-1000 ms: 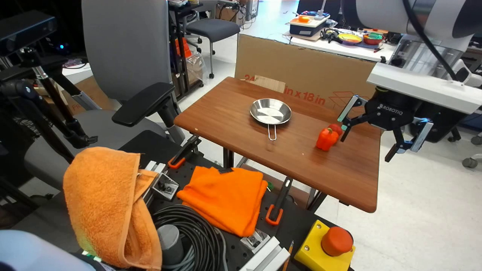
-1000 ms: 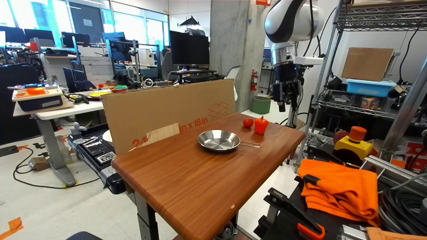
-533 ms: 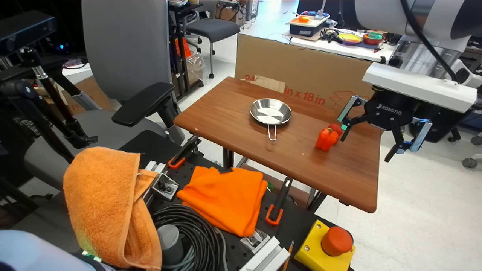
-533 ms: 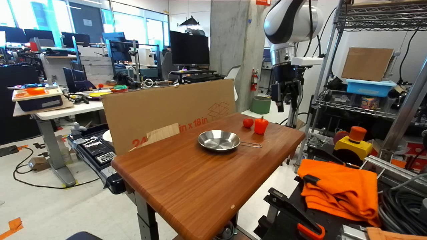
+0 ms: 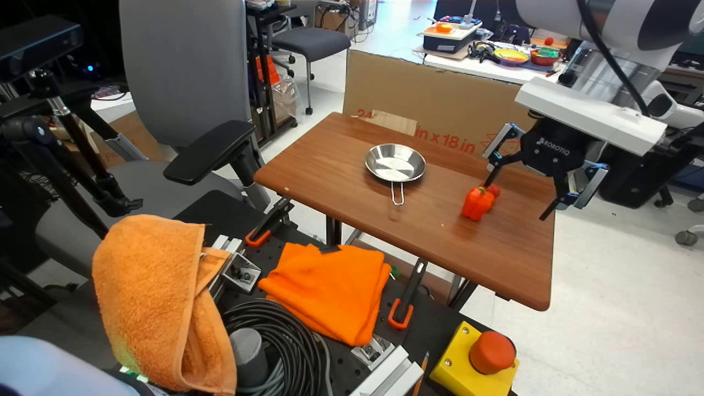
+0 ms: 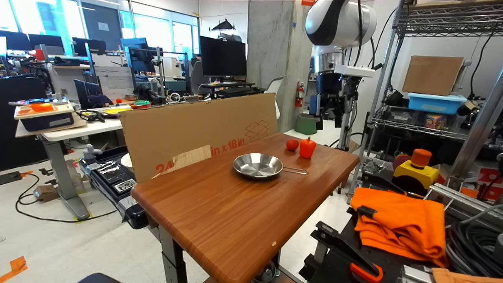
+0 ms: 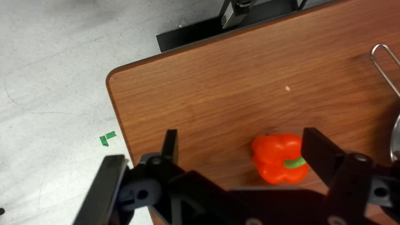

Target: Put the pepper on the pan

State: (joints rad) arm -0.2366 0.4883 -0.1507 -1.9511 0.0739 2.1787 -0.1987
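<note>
The orange-red pepper (image 5: 476,204) stands on the wooden table beside a smaller red lump, and it shows in both exterior views (image 6: 307,149). The silver pan (image 5: 395,160) sits apart from the pepper, also in both exterior views (image 6: 258,165); only its rim and wire handle (image 7: 382,64) show at the right of the wrist view. My gripper (image 5: 516,202) is open and empty, above the table's end near the pepper (image 6: 328,126). In the wrist view, the pepper (image 7: 275,156) lies below the open gripper (image 7: 240,130), nearer the right finger (image 7: 320,153), which covers its right edge and stem tip.
The red lump (image 6: 292,145) stands close to the pepper, partly behind it in an exterior view (image 5: 494,190). A cardboard sheet (image 6: 204,129) stands along the table's long side. Black clamps (image 5: 410,291) and an orange cloth (image 5: 330,291) lie off the opposite side.
My gripper has moved left in both exterior views, over the table's end and closer to the pepper, and turned slightly. It stays open. The pepper, pan and red lump have not moved.
</note>
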